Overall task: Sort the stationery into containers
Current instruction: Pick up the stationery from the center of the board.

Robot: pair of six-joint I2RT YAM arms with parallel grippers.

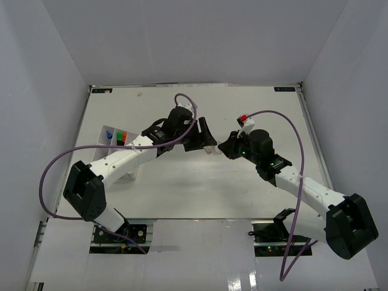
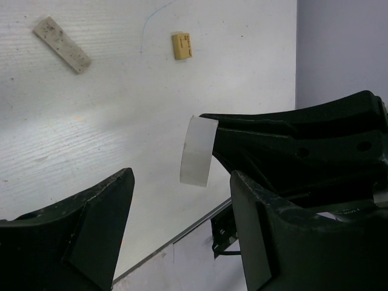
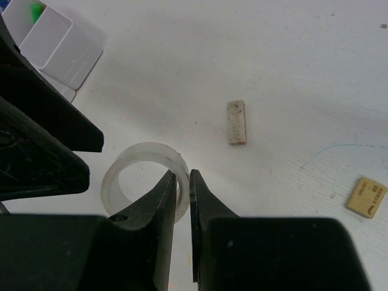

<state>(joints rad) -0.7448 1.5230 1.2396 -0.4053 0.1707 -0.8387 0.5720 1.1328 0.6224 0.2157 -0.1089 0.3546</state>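
Right tool (image 3: 182, 182) pinches the wall of the clear tape roll (image 3: 142, 151); left tool (image 2: 180, 176) spread, one finger either side of that roll; grey block (image 3: 236, 122) and tan block (image 3: 367, 197) lie apart from it on the tabletop (image 3: 273, 60).

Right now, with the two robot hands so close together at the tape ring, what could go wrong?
1. The right gripper pinches only the thin wall of the tape roll, so the roll might slip or twist loose and drop onto the table.
2. The left gripper, jaws open, sits very near the right one; closing in could knock them together.
3. A dropped roll might roll away toward the grey block.
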